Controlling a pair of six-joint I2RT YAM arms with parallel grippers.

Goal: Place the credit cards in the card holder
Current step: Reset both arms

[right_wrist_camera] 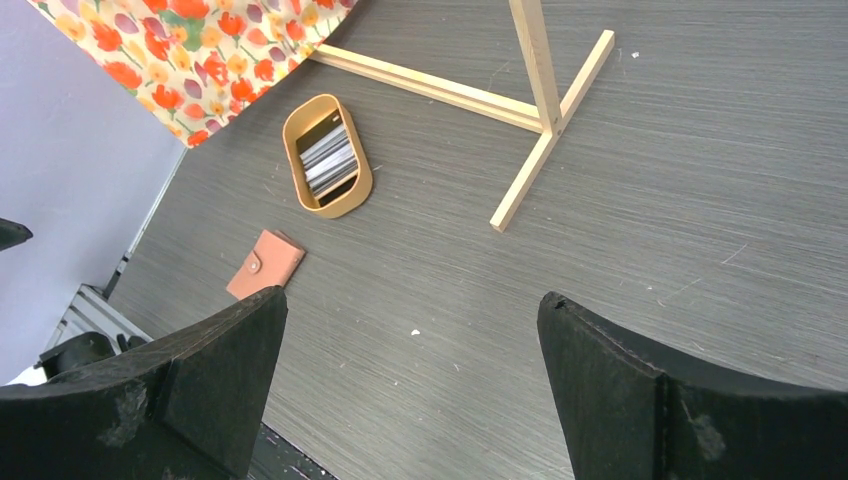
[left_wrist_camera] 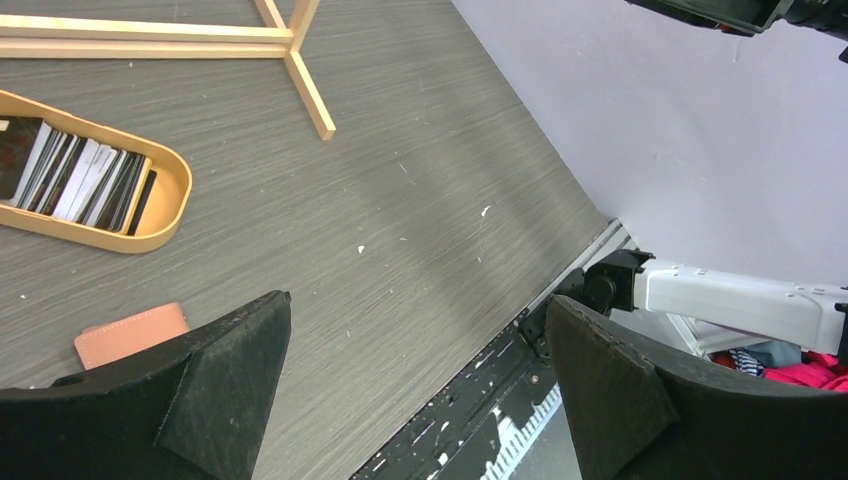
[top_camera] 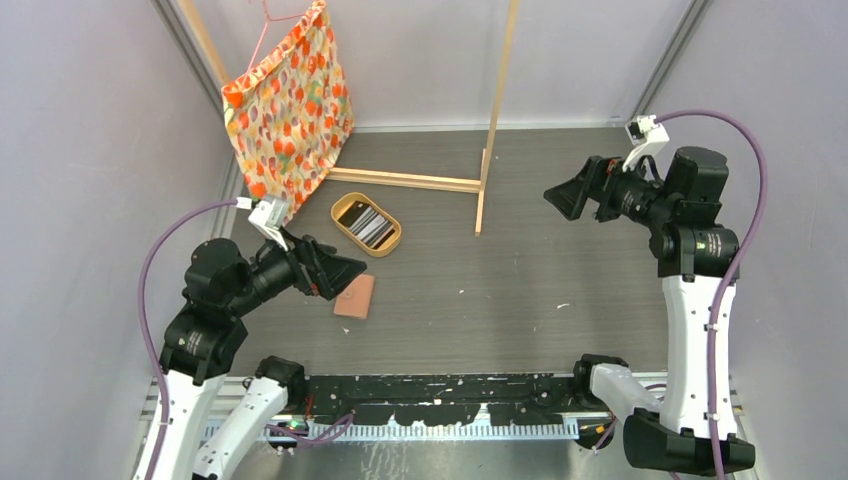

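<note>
Close by left fingers [left_wrist_camera: 215,395], card holder [top_camera: 356,296], untouched

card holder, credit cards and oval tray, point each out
card holder [right_wrist_camera: 265,264]: right wrist view, centre of closed cover
credit cards [right_wrist_camera: 328,160]: right wrist view, middle of the stack
oval tray [left_wrist_camera: 176,190]: left wrist view, end rim

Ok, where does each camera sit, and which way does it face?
Top external: overhead behind the robot, looking down; left arm, right arm.
Left wrist: on the left gripper, facing down-right; own open fingers, right arm's base.
Right wrist: on the right gripper, facing down-left; own open fingers.
Shared: all show the tray of credit cards and the card holder.
</note>
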